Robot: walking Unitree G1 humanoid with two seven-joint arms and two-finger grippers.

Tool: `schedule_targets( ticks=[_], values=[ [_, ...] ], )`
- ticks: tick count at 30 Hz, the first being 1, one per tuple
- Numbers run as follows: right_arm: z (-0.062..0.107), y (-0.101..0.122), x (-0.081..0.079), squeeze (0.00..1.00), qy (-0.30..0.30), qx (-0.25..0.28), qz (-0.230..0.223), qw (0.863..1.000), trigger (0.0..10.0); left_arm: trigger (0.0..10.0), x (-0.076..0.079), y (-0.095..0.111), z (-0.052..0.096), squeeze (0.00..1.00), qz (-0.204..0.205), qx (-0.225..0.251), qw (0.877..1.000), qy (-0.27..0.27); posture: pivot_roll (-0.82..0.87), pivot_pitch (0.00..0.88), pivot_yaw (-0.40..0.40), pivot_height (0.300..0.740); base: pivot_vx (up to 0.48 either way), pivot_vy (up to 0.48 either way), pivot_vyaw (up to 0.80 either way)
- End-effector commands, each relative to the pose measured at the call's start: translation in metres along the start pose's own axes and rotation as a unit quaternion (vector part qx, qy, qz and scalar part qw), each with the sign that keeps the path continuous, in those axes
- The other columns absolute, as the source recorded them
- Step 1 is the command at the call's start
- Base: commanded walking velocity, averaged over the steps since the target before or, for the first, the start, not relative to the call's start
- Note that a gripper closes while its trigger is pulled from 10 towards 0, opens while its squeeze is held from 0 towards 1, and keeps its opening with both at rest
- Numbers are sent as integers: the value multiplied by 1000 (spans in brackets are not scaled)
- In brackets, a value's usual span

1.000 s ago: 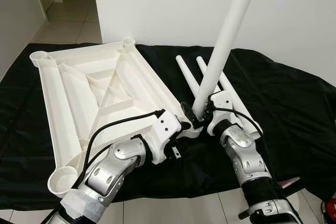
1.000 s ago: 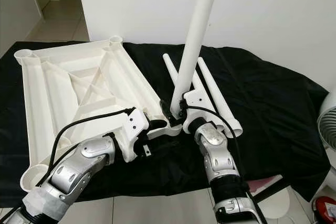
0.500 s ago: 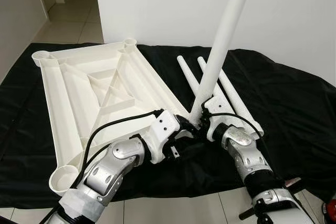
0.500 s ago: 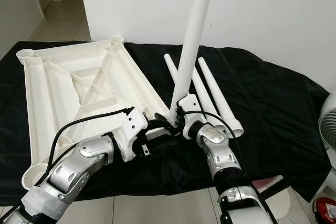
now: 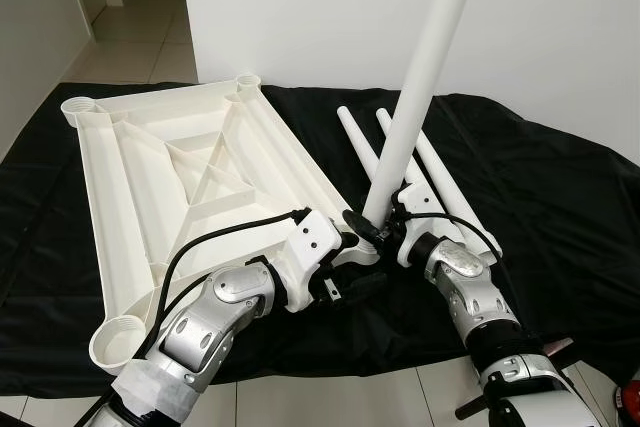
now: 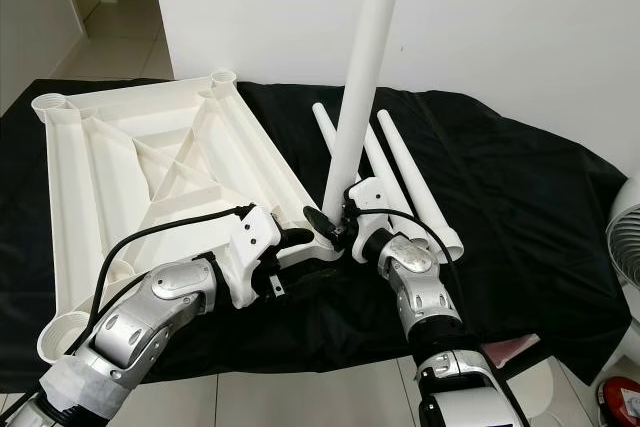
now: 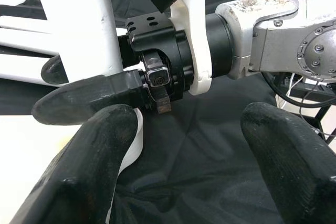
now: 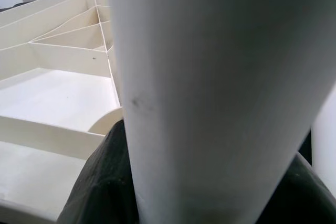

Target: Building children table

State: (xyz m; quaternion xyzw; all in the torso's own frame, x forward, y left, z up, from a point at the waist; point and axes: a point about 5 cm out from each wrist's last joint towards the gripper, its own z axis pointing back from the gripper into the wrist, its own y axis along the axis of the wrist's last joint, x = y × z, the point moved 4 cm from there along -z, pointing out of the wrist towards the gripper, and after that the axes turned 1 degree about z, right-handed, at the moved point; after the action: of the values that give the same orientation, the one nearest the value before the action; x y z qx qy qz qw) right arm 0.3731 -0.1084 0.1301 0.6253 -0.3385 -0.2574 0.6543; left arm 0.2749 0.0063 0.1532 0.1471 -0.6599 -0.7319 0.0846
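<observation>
Gripping the table leg (image 5: 425, 72), right gripper (image 5: 378, 230) has lowered it; left gripper (image 7: 184, 145) apart.

One white tabletop (image 5: 170, 182) lies upside down on one black cloth (image 5: 560, 197), at about ten o'clock, with three corner sockets in sight: two along its far edge and one at its near left corner. Four white legs can be counted: one leg (image 5: 425, 77) stands upright at twelve o'clock and three legs (image 5: 440, 182) lie flat side by side behind it. One white fan (image 6: 622, 237) shows at three o'clock.
</observation>
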Motion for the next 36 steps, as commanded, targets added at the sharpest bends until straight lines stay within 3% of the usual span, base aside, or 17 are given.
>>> schedule_targets(
  ticks=[1,6,8,9,11,13,16,21,27,28,29,30,36],
  values=[
    [5,-19,-4,0,-6,-35,-12,999,10000,10000,2,-3,0,0,1,-8,1000,-8,56,0,-62,740,0,0,0],
    [5,-19,-4,0,-21,-34,-14,999,10000,10000,2,-3,0,0,1,-8,1000,-8,55,0,-63,740,0,0,0],
    [-3,-13,-6,0,-89,-15,-30,995,10000,10000,3,-3,0,0,4,-8,1000,-10,52,0,-60,740,0,0,0],
    [-3,-13,-6,0,-89,-15,-30,995,10000,10000,3,-3,0,0,4,-8,1000,-10,52,0,-60,740,0,0,0],
    [-10,-5,-9,0,-181,-5,-56,982,10000,10000,4,-3,0,0,6,-9,1000,-11,51,0,-59,740,0,0,0],
    [-12,-2,-8,0,-237,-5,-61,970,10000,10000,5,-3,0,0,6,-9,1000,-12,51,0,-59,740,0,0,0],
    [-13,-1,-8,0,-276,-5,-66,959,10000,10000,5,-3,-1,0,6,-9,1000,-12,50,0,-58,740,0,0,0],
    [-18,4,-13,0,-321,-1,-69,945,10000,10000,5,-3,-1,0,7,-9,1000,-11,58,0,-63,740,0,0,0],
    [-19,15,-19,0,-314,21,-72,946,10000,10000,4,-3,0,0,11,-10,1000,-6,60,14,-63,740,0,0,0],
    [-17,17,-18,871,-318,25,-71,945,10000,10000,4,-3,1,0,11,-10,1000,-6,59,15,-62,740,0,0,0],
    [-15,18,-17,871,-322,26,-71,944,10000,10000,4,-3,1,0,11,-11,1000,-5,59,15,-62,740,0,0,0],
    [-14,19,-16,1000,-321,32,-80,943,10000,10000,3,-3,1,0,11,-11,1000,-4,60,21,-63,740,0,0,0],
    [-8,25,-16,1000,-313,57,-79,945,10000,10000,1,-2,2,0,11,-10,1000,1,58,27,-60,740,0,0,0]
  ],
)
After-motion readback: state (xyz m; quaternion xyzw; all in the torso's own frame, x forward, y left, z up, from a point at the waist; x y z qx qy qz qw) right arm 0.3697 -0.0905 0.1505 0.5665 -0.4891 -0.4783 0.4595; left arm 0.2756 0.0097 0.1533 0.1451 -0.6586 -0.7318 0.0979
